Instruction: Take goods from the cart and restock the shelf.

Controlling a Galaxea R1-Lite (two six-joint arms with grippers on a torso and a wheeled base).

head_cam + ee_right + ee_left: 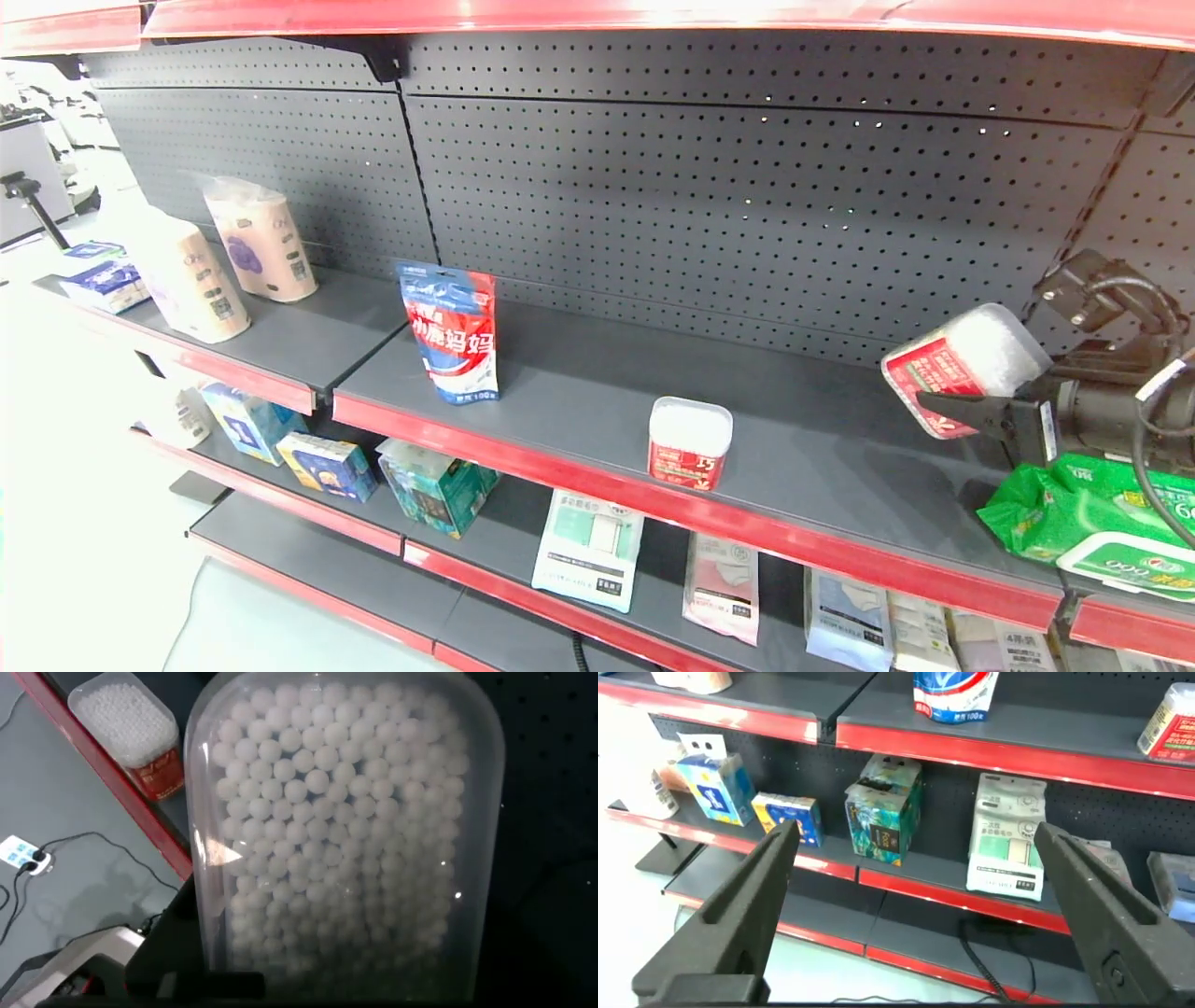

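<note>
My right gripper (943,406) is shut on a clear tub of cotton swabs with a red label (962,366), held tilted above the right part of the grey shelf (579,392). The tub (341,831) sits close before the right wrist camera, white swab tips showing through its clear top. A second, identical tub (689,442) stands upright near the shelf's red front edge, and it appears as a tub (126,733) left of the held one. My left gripper (915,896) is open, held low in front of the lower shelves with nothing between its fingers.
A blue and red pouch (453,331) stands left of the tub. Green wet-wipe packs (1092,523) lie at the shelf's right end under my right arm. Two tissue rolls (224,266) stand at the far left. Boxes and packets (882,812) stand on the shelf below.
</note>
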